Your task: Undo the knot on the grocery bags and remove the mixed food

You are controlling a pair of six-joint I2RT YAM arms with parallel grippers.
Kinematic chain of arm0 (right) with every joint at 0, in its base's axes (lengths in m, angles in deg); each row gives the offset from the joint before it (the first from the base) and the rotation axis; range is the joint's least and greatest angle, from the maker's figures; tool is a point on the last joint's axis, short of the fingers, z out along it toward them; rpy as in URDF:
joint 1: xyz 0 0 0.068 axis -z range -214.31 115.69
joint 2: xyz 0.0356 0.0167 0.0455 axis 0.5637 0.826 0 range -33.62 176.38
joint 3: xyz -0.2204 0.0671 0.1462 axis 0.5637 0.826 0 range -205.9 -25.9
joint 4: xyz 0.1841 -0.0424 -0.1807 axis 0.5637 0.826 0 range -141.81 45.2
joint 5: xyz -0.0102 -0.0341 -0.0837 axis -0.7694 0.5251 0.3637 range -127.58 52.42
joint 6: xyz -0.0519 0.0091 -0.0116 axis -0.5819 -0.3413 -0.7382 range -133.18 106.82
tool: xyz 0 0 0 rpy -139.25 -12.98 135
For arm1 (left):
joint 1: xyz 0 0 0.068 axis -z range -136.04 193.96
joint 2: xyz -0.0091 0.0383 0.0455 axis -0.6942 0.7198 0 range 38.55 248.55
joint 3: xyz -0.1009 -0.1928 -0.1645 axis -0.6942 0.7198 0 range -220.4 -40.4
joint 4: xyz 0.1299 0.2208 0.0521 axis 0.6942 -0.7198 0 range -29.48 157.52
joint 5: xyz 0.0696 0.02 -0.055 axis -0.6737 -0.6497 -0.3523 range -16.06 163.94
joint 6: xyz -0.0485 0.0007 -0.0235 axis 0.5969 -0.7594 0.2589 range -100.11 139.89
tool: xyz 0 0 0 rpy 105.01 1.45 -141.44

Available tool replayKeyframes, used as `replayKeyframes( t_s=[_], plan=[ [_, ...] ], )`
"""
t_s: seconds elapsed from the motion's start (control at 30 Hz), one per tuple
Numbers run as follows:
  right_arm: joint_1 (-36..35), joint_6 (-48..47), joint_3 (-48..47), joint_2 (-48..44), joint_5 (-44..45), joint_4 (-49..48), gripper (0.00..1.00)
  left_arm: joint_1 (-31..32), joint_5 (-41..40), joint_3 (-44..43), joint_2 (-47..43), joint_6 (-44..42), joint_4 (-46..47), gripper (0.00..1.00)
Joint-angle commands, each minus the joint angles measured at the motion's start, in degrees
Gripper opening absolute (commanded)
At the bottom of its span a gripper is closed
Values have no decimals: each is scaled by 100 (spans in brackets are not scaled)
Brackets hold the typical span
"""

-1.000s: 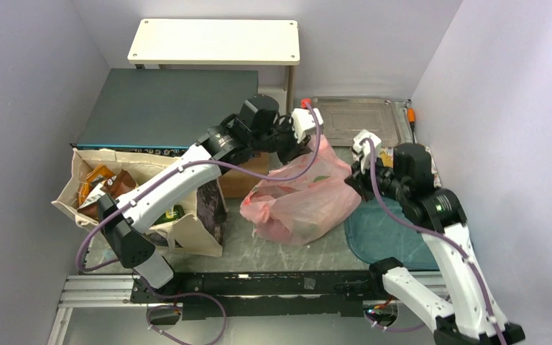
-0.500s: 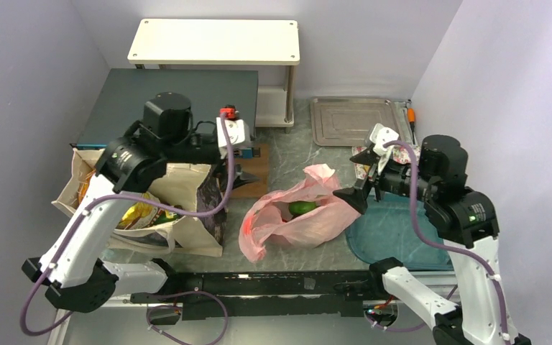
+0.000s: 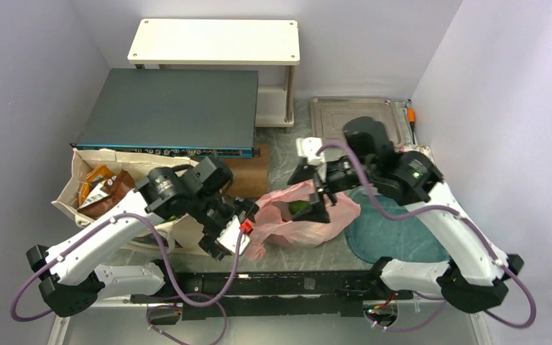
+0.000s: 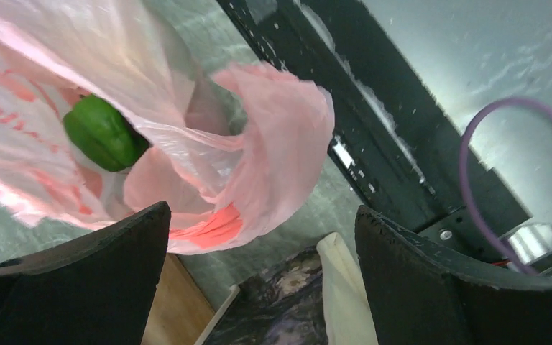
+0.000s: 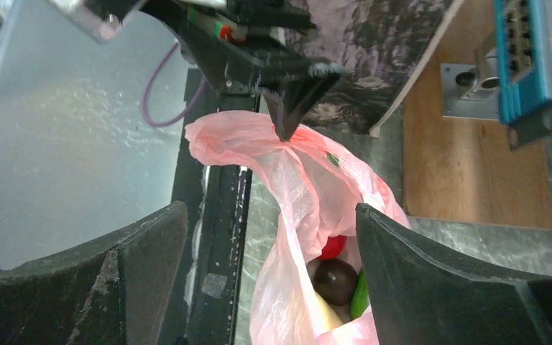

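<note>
the thin pink plastic bag [image 3: 287,230] lies lengthwise between the left claw [image 4: 262,215] and right claw [image 5: 272,208], both wide and empty, its green pepper [image 3: 300,208] nearer the right.

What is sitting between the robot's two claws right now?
The pink plastic bag, its mouth open with a green pepper showing inside, lies between the left claw and right claw; the top view shows it best.

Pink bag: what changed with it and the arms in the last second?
Both grippers opened. The left gripper swung from the far end of the pink bag to its near-left edge; the right gripper moved from its right side to above it. The bag now lies open, showing a green pepper. The tote and metal tray stayed put.
</note>
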Motion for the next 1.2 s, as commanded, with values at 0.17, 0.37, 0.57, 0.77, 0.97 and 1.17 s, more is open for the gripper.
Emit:
replayKeyframes(
  t_s=[0.17,0.37,0.57,0.77,0.97,1.17],
  plan=[
    [-1003,-1049,1300,-106,1090,-1118,95,226,-682,1588,-400,-522,2250,85],
    [-1012,-1322,1992,-273,1108,-1947,95,219,-512,1233,-388,442,2537,11],
    [-1016,-1190,2451,-446,1044,-2380,94,58,-182,1034,-599,1872,3377,0],
    [-1013,-1165,2759,-438,1091,-2622,90,-317,136,467,-340,2877,3664,0],
    [-975,-1114,2843,-515,1412,-2538,24,-641,127,177,-187,2835,3524,1],
    [-591,-1269,3032,-1270,1664,-1744,0,-1302,-298,348,-239,1415,2535,11]
  ],
)
